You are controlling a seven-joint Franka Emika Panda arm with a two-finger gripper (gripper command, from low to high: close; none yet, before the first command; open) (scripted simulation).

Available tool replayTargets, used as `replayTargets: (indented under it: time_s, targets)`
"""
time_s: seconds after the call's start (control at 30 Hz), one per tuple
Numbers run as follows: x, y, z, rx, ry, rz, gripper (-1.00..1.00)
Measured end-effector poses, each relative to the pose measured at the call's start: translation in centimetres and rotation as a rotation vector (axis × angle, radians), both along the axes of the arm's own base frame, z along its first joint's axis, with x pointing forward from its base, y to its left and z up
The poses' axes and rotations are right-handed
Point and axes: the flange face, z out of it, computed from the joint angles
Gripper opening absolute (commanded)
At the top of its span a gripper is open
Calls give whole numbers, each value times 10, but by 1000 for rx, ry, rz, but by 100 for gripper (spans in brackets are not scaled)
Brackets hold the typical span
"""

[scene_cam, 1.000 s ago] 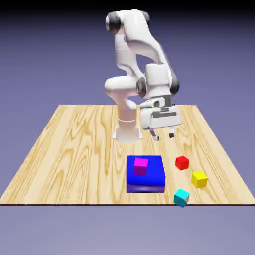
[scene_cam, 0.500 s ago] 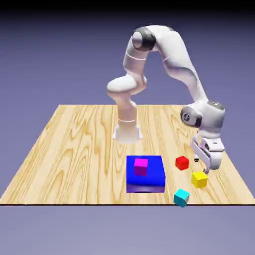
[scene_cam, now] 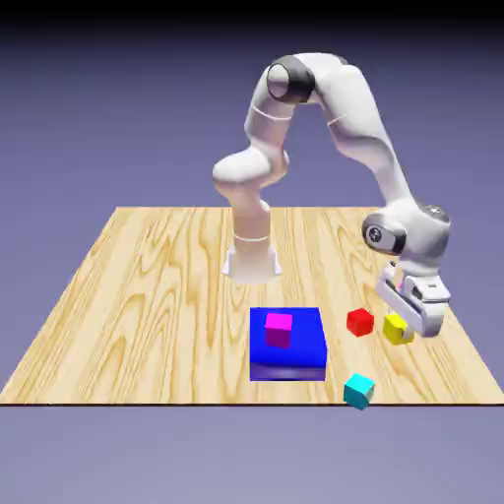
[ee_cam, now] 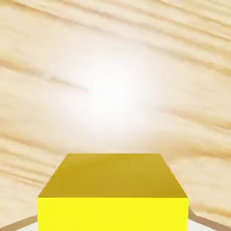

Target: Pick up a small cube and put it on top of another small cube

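The small yellow cube (scene_cam: 396, 328) sits between the fingers of my gripper (scene_cam: 407, 326), just right of the red cube (scene_cam: 360, 322) and a little above the wooden table (scene_cam: 148, 295). In the hand view the yellow cube (ee_cam: 113, 194) fills the bottom middle, large. Only pale slivers of the fingertips (ee_cam: 205, 224) show at its sides, with blurred wood grain beyond. The gripper is shut on it. A magenta cube (scene_cam: 279, 329) rests on top of a larger blue block (scene_cam: 300, 346). A cyan cube (scene_cam: 358, 391) lies tilted at the table's front edge.
The robot's base (scene_cam: 251, 261) stands at the far middle of the table. The blue block lies left of the red cube in the exterior view. The table's right edge runs close behind my hand.
The arm swung from the table's middle to the exterior view's right and came down over the yellow cube. The cube now sits higher in the picture, closer to the red cube, held in the gripper.
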Motion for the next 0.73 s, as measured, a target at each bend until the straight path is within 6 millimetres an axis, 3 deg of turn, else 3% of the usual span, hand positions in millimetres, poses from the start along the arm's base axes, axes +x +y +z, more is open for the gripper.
replayTargets:
  time_s: [0.17, 0.33, 0.4, 0.6, 0.63, 0.7, 0.73]
  targets:
    - [-50, -22, 21, -9, -4, 208, -100]
    - [-106, -45, 29, 12, 25, 423, -100]
    - [-110, -47, 30, 14, 29, 439, -100]
    - [-106, -50, -31, 14, 29, 439, -100]
    - [-106, -51, -40, 14, 29, 439, 100]
    - [-106, -51, -40, 15, 28, 439, 100]
    - [-106, -50, -30, 15, 28, 440, 100]
